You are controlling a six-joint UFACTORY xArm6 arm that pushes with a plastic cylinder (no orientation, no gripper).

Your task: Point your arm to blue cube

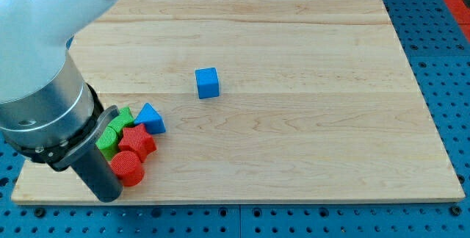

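Blue cube [208, 83] alone near the middle of the wooden board [308, 40], a little toward the view's top. Flat on the wood, touching nothing.

Down in the view's bottom left corner of the board, a small bunch of blocks packed close together. Blue triangle [151, 117] at the bunch's top right. Green block [111, 136] to its left, partly hidden behind the rod, shape hard to tell. Red star-like block [138, 142] in the middle, pressed against the green one. Red round block [128, 169] lowest of all, just under the red star-like one.

Big white and silver arm [37, 62] filling the view's top left corner. Dark rod [92, 166] slanting down from it. My tip [109, 195] low on the board near its bottom edge, right beside the red round block on that block's left, maybe touching. Well apart from the blue cube, far down and to the left of it, with the bunch between.

Just a plain rod here, so cannot tell of any jaws apart or together.

Blue table with little holes [448, 62] all around the board.
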